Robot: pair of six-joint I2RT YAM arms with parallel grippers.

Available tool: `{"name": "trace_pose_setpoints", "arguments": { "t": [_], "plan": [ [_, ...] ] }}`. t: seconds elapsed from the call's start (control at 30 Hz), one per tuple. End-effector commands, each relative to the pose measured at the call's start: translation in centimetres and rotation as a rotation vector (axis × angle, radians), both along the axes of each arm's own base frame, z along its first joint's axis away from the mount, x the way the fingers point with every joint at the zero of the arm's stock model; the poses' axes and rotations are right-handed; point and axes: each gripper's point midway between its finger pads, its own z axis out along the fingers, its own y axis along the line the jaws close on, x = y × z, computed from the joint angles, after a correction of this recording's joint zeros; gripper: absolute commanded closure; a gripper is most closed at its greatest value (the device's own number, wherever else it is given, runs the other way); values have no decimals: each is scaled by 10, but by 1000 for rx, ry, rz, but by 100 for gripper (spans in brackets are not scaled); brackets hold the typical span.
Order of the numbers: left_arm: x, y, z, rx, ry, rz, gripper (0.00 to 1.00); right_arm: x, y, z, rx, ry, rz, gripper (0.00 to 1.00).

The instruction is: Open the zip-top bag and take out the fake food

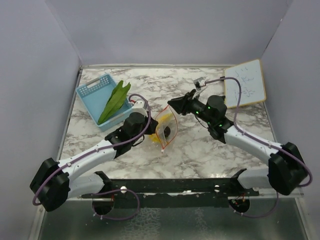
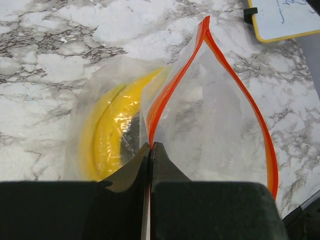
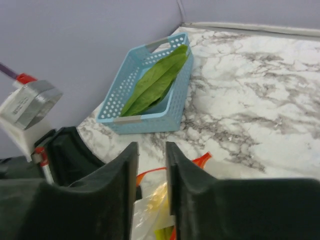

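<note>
The zip-top bag (image 2: 215,125) lies mid-table with its orange-red zip strip (image 2: 165,95) spread wide apart. My left gripper (image 2: 150,146) is shut on the middle of that strip's left side. Through the plastic I see a yellow piece (image 2: 107,135) of the fake food and a small dark piece (image 2: 131,140). The long green leafy piece (image 3: 155,82) lies in the light-blue basket (image 3: 142,122). My right gripper (image 3: 151,147) is partly open and closing at the far end of the strip. From above, the right gripper (image 1: 170,104) is just beyond the bag (image 1: 165,120).
The blue basket (image 1: 92,90) stands at the back left of the marble table. A small whiteboard (image 1: 245,82) with a yellow rim lies at the back right. Purple walls close in the sides and back.
</note>
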Motion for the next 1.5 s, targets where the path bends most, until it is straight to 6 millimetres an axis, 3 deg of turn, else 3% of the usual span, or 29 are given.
{"name": "trace_pose_setpoints", "arguments": {
  "t": [0.0,0.03,0.2,0.47,0.57,0.8,0.83,1.07,1.23,1.47],
  "plan": [
    [2,-22,36,-88,-75,-54,100,-33,-28,30,86,-62,-43,88],
    [3,-25,38,-89,-78,-61,100,-38,-32,29,80,-48,-48,97],
    [8,-45,36,-79,-75,-100,100,-61,-36,21,54,20,10,98],
    [1,-76,37,-111,-66,-166,100,-83,-39,-37,7,131,54,98],
    [0,-75,40,-117,-75,-152,100,-82,-45,-63,-41,176,26,98],
    [1,-67,51,-125,-98,-117,100,-83,-37,-111,-83,263,63,98],
    [0,-64,54,-121,-103,-111,100,-79,-32,-129,-103,278,71,98],
    [1,-61,59,-79,-119,-113,100,-69,-18,-149,-109,264,80,98],
    [4,-62,57,-41,-125,-125,100,-68,10,-164,-138,274,126,85],
    [-4,-46,55,-65,-116,-86,100,-69,37,-159,-147,245,162,60]
  ]
}}
